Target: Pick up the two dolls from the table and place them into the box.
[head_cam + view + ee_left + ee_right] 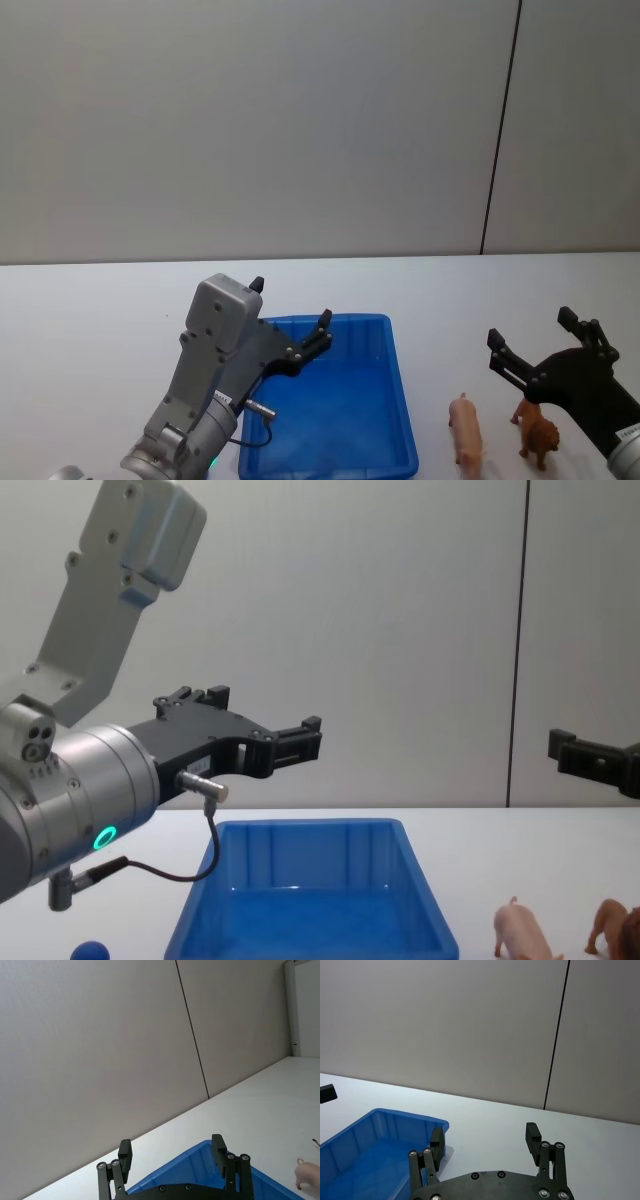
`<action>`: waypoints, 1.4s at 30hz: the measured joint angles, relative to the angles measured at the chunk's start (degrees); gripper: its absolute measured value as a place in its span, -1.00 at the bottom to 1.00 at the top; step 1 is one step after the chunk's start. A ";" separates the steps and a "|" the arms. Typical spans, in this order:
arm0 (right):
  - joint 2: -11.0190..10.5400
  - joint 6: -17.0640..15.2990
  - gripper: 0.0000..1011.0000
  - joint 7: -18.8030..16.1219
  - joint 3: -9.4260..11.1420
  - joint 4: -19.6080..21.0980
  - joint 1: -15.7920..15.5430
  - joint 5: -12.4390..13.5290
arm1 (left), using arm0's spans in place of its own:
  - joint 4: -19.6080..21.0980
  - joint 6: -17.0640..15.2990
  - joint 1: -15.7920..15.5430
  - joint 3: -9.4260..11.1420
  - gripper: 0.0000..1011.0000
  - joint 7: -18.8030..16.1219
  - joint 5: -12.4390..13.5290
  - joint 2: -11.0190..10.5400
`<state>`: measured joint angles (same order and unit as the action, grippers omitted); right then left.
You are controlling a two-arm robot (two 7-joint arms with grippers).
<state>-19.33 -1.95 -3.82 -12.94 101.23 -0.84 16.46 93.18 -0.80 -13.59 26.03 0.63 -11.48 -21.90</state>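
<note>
Centring matters: lower the wide-open, empty right end effector (531, 330) astride the small reddish-brown toy animal (538, 435), clear of the pale pink plastic pig (466, 428); left end effector (291, 302) hovers open, empty.

Box (345, 415) is open-topped w/ a bare floor, so its right half is free from above. The left gripper (291, 300) (jaws spread) hangs over the box's left-rear part, and its cable (262, 425) droops by the left wall. A strip of bare table (100, 320) lies btwn the box's right wall and the pig (466, 428). Pig and brown animal (538, 436) stand close but apart, w/ a narrow gap. The right gripper (530, 327), jaws wide, sits above both, unobstructed. A blue ball (92, 950) lies left of the box's near corner.
</note>
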 joint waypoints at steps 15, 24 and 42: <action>0.00 0.00 0.98 0.00 0.00 0.00 0.00 0.00 | 0.00 0.00 0.00 0.00 0.98 0.00 0.00 0.00; 0.00 0.00 0.98 -0.04 0.04 -0.06 0.03 0.01 | 0.00 0.00 0.00 0.00 0.98 0.00 0.00 0.00; -2.26 -2.30 0.98 -3.22 1.46 -0.96 -0.82 1.41 | 0.00 0.00 0.00 0.00 0.98 0.00 0.00 0.00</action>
<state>-21.59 -4.25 -7.04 -11.48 100.27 -1.65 17.87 93.18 -0.79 -13.59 26.03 0.63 -11.48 -21.90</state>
